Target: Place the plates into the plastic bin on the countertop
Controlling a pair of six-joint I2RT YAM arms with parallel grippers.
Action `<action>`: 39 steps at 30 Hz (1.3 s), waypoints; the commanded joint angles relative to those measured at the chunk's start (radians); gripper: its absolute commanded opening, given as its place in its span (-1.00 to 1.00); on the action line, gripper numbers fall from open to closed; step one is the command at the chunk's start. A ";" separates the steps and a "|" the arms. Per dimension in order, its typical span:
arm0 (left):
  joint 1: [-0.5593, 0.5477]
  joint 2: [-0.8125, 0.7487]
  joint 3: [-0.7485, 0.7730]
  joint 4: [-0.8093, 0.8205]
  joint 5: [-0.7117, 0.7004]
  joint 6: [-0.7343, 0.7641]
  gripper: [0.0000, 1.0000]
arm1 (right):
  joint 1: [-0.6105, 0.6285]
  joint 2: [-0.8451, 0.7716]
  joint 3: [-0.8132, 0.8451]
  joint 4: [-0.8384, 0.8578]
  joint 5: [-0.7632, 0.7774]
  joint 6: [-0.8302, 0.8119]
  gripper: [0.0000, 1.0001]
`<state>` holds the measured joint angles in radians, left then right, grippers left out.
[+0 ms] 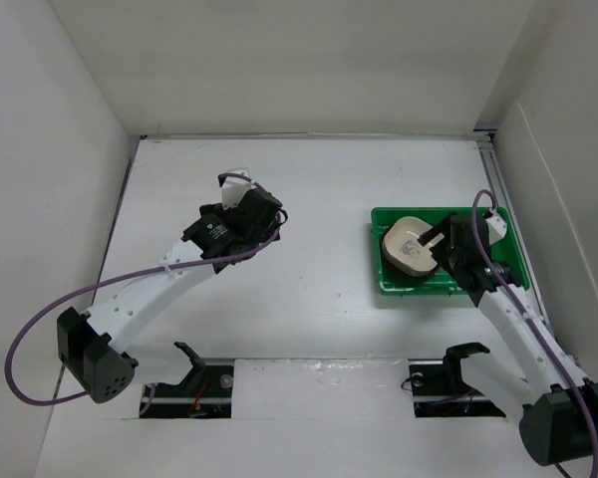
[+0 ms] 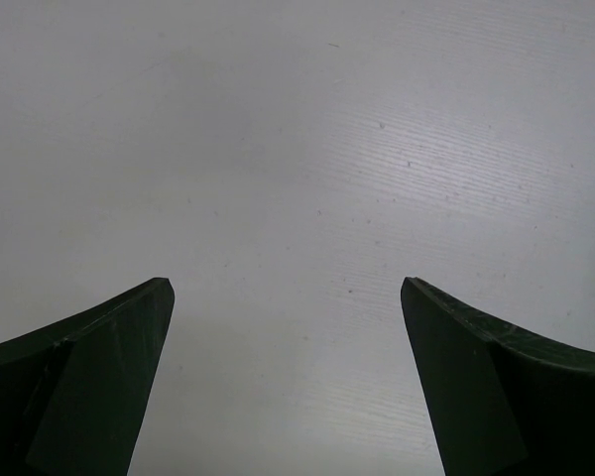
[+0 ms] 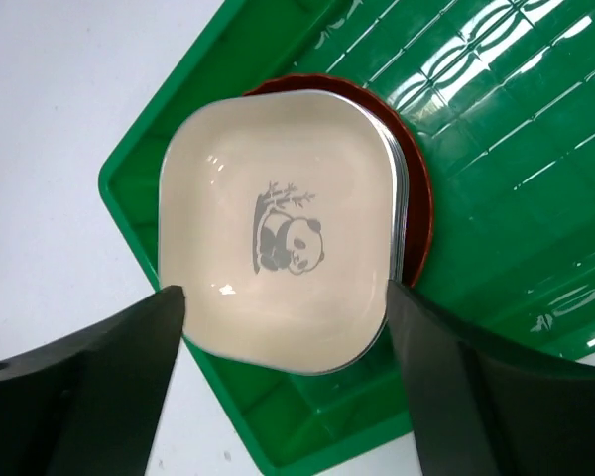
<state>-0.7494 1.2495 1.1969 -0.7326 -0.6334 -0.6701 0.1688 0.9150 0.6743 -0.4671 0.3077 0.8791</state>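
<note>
The plastic bin [image 1: 498, 244] stands on the white countertop [image 1: 309, 189] at the right. A stack of plates sits in its left half. The top one is a cream rounded-square plate [image 3: 278, 248] with a panda print, also visible in the top view [image 1: 411, 246]. A red-orange round plate [image 3: 423, 198] shows at the bottom of the stack, with thin pale rims between them. My right gripper [image 3: 286, 290] is open, just above the cream plate's near edge and holding nothing; it also shows in the top view [image 1: 445, 242]. My left gripper [image 2: 286, 283] is open and empty over bare countertop, shown in the top view [image 1: 254, 204].
White walls close in the countertop at the back and both sides. The bin's right half [image 3: 506, 129] shows its bare ribbed floor. Two black mounts [image 1: 194, 360] stand at the near edge by the arm bases.
</note>
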 commanded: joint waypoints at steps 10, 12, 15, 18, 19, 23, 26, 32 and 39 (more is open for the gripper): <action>-0.002 -0.056 0.035 -0.036 -0.049 -0.035 0.99 | 0.029 -0.197 0.240 -0.217 -0.067 -0.097 0.99; -0.002 -0.079 0.046 -0.045 -0.078 -0.045 0.99 | 0.038 -0.252 0.293 -0.255 -0.090 -0.132 0.99; -0.002 -0.145 0.087 -0.056 -0.106 -0.063 0.99 | 0.038 -0.301 0.413 -0.353 -0.090 -0.184 0.99; -0.002 -0.220 0.147 -0.134 -0.120 -0.095 0.99 | 0.038 -0.311 0.548 -0.477 -0.090 -0.251 0.99; -0.002 -0.266 0.173 -0.169 -0.120 -0.105 0.99 | 0.038 -0.311 0.618 -0.545 -0.090 -0.267 0.99; -0.002 -0.393 0.184 -0.205 -0.103 -0.114 0.99 | 0.038 -0.332 0.753 -0.672 -0.090 -0.341 0.99; -0.002 -0.536 0.141 -0.205 -0.057 -0.114 0.99 | 0.083 -0.386 0.778 -0.702 -0.090 -0.350 0.99; -0.002 -0.771 0.046 -0.215 0.000 -0.126 0.99 | 0.121 -0.429 0.863 -0.804 -0.078 -0.350 0.99; -0.002 -0.822 0.053 -0.215 0.040 -0.135 0.99 | 0.152 -0.438 0.898 -0.815 -0.058 -0.350 0.99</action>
<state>-0.7494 0.4267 1.2434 -0.9524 -0.6140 -0.7803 0.3046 0.4831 1.5513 -1.2625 0.2298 0.5453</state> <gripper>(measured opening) 0.993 0.993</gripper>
